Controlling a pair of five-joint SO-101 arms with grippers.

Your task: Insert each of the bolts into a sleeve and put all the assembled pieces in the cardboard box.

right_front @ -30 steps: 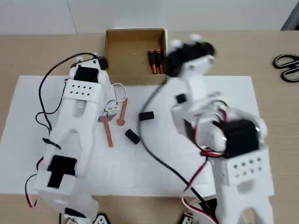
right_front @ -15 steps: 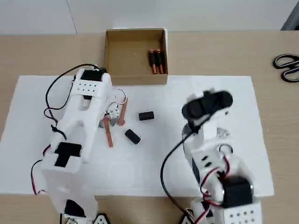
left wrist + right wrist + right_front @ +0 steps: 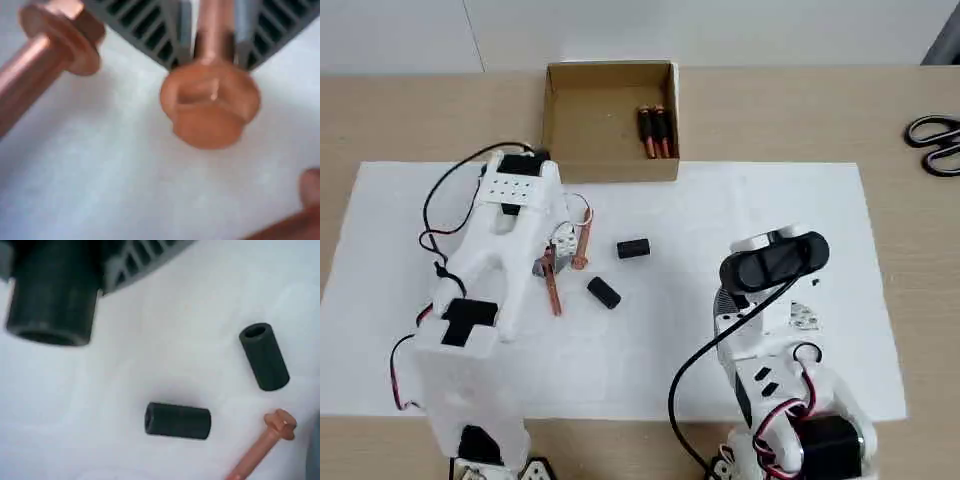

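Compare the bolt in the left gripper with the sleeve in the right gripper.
The bolt is copper-coloured, the sleeve black. The bolt has a flanged hex head; the sleeve is a plain cylinder. Both are clamped: bolt in the left gripper, sleeve in the right gripper.

Bright, even light fell on the worktop from above. Shadows beside a sleeve and under the bolt were soft and faint.

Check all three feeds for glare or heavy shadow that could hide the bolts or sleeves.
High view: even light, faint shadows on the white paper, no glare. Left wrist view: small highlight on the head of the bolt in the left jaws, soft shadow beside it. Right wrist view: held sleeve and two loose sleeves cast only soft shadows.
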